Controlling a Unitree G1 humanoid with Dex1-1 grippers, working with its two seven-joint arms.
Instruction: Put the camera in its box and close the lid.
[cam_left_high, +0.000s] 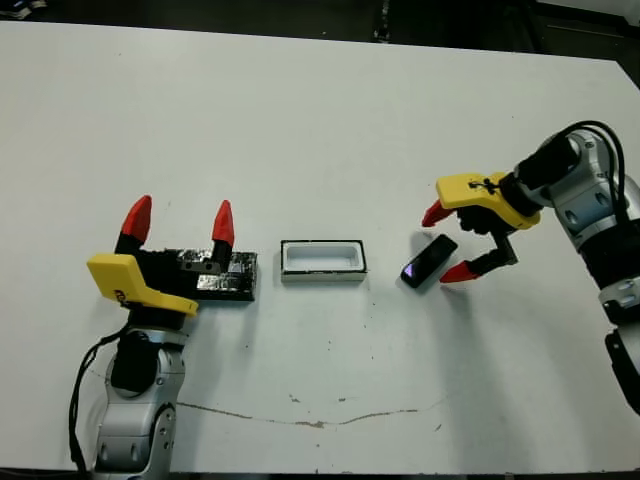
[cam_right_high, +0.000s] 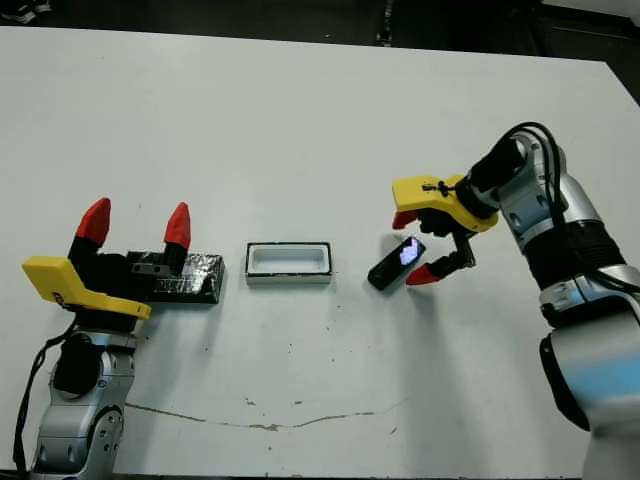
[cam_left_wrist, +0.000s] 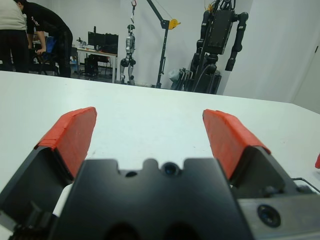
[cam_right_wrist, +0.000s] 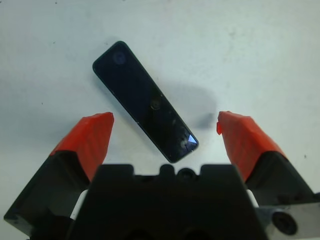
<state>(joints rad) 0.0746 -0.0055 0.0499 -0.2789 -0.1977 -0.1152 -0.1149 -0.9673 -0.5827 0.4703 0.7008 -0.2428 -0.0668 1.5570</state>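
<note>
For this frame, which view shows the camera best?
The right wrist view: the camera fills the middle of the picture, its whole glossy face lying flat on the table, one end between the open fingers of the right gripper. Both eye views show it small and slanted, right of the box. The left wrist view misses it.

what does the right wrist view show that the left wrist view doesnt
Only the right wrist view shows the camera, lying flat and slanted on the table, one end between the open fingers of the right gripper, not touched by either.

Only the left wrist view shows the room beyond the table's far edge: people at a desk, a small humanoid robot on a stand and a larger dark one. The left gripper is open with nothing between its fingers.

Both show the white tabletop and an open red-tipped gripper.
</note>
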